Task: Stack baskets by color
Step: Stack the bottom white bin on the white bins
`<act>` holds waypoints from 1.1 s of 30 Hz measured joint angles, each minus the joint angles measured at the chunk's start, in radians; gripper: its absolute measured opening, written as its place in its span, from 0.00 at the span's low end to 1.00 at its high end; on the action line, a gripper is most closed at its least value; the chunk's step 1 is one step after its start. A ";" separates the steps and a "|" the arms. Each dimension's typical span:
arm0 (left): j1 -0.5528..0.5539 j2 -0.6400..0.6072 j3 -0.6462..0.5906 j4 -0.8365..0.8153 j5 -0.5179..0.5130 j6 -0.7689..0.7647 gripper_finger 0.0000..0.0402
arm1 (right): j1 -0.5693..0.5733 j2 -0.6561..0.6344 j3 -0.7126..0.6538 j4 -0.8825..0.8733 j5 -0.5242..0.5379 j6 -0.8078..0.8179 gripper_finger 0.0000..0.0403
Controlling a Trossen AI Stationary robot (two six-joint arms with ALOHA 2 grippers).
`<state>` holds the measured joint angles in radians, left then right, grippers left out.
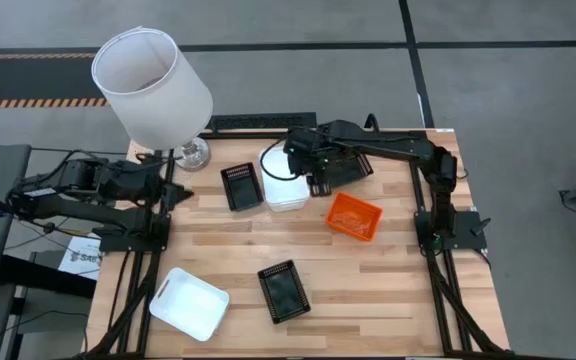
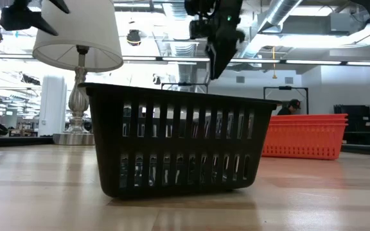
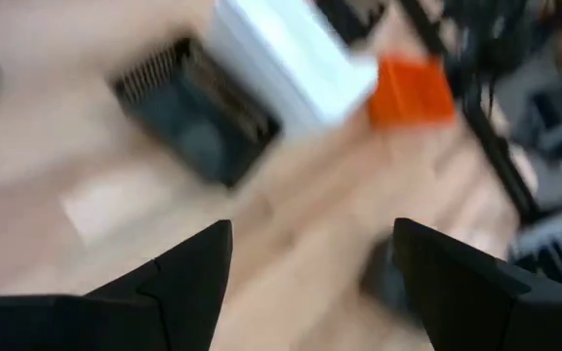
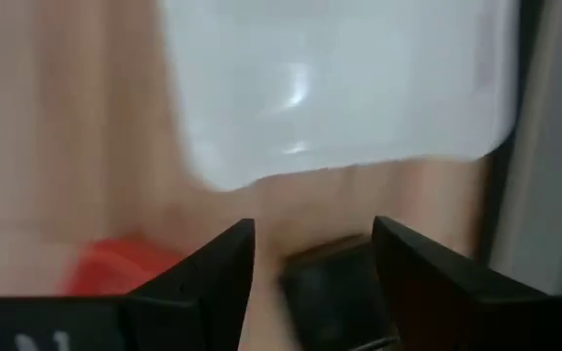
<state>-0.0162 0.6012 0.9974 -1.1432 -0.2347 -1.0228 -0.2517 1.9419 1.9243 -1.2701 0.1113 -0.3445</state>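
Observation:
A white basket (image 1: pixel 286 195) rests on its base at the table's far middle, with a black basket (image 1: pixel 240 186) just to its left. My right gripper (image 1: pixel 310 180) is open just right of the white basket (image 4: pixel 330 88) and touches nothing. To the right of these sits an orange basket (image 1: pixel 353 216); the low view shows stacked orange rims (image 2: pixel 304 122). A second black basket (image 1: pixel 283 291) and a second white basket (image 1: pixel 190 302) lie near the front edge. My left gripper (image 1: pixel 180 195) is moving, open, at the table's left edge, and its wrist view shows open fingers with nothing between them (image 3: pixel 310 273).
A lamp with a big white shade (image 1: pixel 153 85) stands at the far left corner, its base (image 1: pixel 193 153) close to the left arm. A bare stretch of wooden table top (image 1: pixel 368 290) lies at the front right.

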 joint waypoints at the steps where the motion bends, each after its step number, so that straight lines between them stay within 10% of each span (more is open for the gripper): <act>1: 0.000 0.008 0.000 -0.018 0.044 -0.014 0.68 | 0.006 0.000 0.006 -0.030 -0.029 0.049 0.57; 9: -0.115 0.182 -0.036 -0.014 0.340 0.179 0.66 | 0.077 0.000 0.002 -0.132 -0.160 0.279 0.56; 22: -0.471 0.583 -0.036 0.117 0.374 0.540 0.64 | 0.175 -0.036 0.003 -0.302 -0.167 0.310 0.56; 33: -0.526 0.850 -0.036 0.145 0.362 0.704 0.64 | 0.195 -0.224 0.001 -0.299 -0.166 0.377 0.56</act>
<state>-0.5424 1.4510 0.9611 -0.9987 0.1268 -0.3192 -0.0566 1.7182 1.9251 -1.5692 -0.0551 0.0329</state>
